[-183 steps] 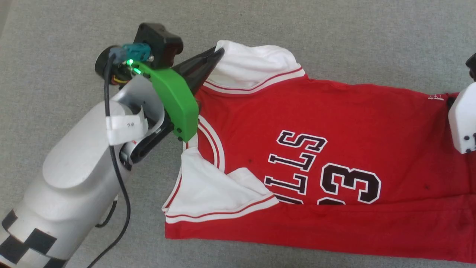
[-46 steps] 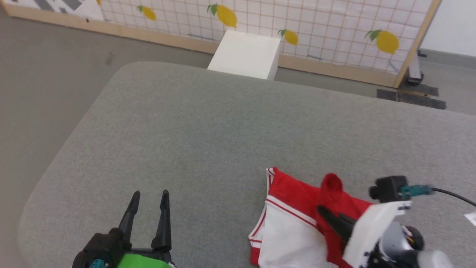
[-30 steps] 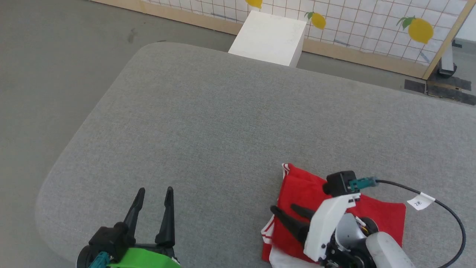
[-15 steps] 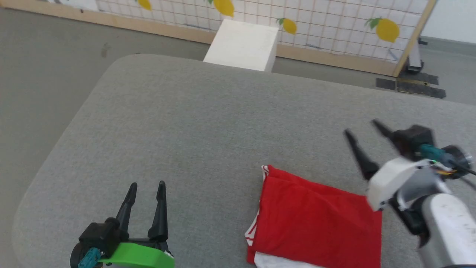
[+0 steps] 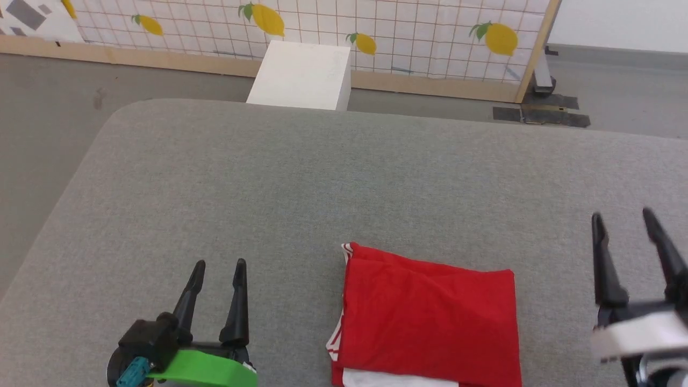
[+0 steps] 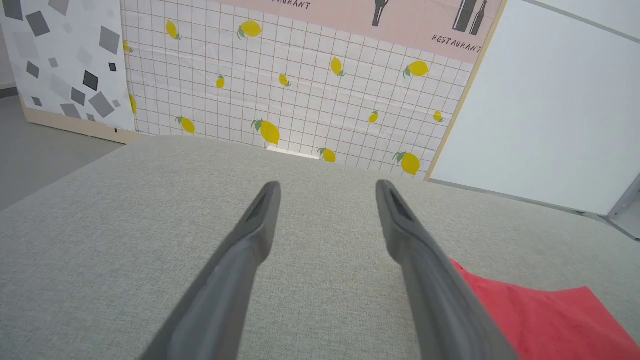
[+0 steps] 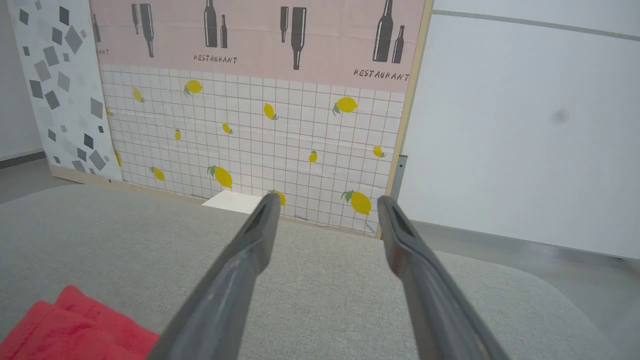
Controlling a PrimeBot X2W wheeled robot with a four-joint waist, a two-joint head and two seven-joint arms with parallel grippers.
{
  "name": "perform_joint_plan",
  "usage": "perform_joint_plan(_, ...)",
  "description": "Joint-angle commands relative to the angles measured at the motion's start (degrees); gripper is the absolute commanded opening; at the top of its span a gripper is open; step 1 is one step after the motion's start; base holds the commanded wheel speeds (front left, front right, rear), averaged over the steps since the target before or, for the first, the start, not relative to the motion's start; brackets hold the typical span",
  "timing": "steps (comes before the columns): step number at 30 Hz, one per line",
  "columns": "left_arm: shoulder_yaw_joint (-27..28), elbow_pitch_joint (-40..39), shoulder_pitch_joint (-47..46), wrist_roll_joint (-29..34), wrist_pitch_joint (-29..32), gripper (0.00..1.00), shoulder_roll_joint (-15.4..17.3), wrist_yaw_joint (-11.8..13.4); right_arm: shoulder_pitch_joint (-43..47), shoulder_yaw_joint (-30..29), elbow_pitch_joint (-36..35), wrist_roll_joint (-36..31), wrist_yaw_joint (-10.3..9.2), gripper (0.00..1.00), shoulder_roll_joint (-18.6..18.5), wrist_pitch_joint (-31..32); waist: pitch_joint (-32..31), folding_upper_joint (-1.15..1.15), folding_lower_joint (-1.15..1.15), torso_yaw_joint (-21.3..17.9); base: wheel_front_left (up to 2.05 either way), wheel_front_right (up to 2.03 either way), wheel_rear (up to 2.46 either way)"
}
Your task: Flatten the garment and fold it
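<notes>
One garment, folded (red outermost).

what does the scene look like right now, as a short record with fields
surface: grey padded top
garment: red, folded into a compact rectangle, white edge showing at its near side
left gripper: open, empty, left of the garment, apart from it
right gripper: open, empty, right of the garment, apart from it
background: white box before a lemon-print panel
task: fold looks done
</notes>
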Motion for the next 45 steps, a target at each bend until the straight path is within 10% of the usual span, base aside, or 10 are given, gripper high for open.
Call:
perform_joint_plan(1,-0.09,-0.32,-0.48,0.76,-0.28,1.00,-0.27,-0.40,1.82,-0.02,-1.17,-0.64,-0.08,1.00,0.76,-1.00,-0.06,0.00,0.00,-0.25,0.00,0.00,0.00)
perform_joint_plan(16,-1.14,-0.93,0.78,2.82,-0.28,1.00,-0.27,-0.45,7.88,0.48,-3.29,-1.27,-0.08,1.00,4.62,-1.67,-0.07,0.00,0.00,-0.39,0.00,0.00,0.00)
perform_joint_plan(31,-3.58,-0.65,-2.09,2.51,-0.28,1.00,-0.27,-0.50,4.21,3.21,2.84,22.90,-0.08,1.00,-2.03,33.22,5.60,0.00,0.00,3.14,0.00,0.00,0.00)
perform_joint_plan(45,-4.68,0.17,-3.95,2.38,-0.28,1.00,-0.27,-0.38,-0.89,9.13,14.17,28.29,-0.08,1.00,-1.07,42.34,7.91,0.00,0.00,6.96,0.00,0.00,0.00)
